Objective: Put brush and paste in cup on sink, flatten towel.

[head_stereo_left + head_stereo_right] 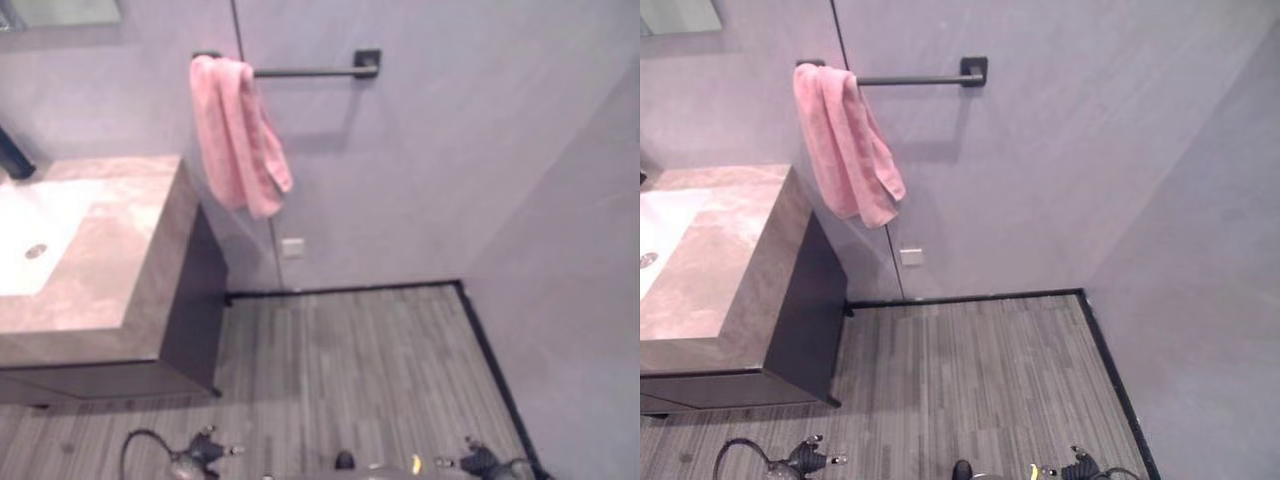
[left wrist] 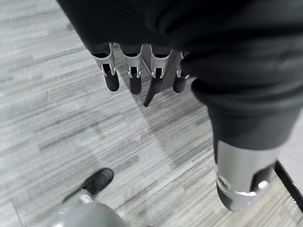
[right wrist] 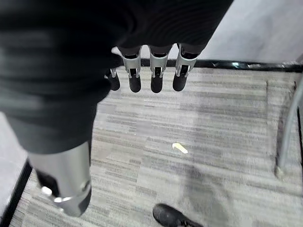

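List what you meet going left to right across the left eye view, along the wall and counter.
Sink basin → stone counter → pink towel bunched at the bar's left end → bare stretch of the dark towel bar → the bar's right wall mount.

Sink [image 1: 30,235] & dark tap [image 1: 14,158] cut off at frame edge. Small pale scrap [image 3: 180,148] on floor [image 3: 227,142] too small to ID.
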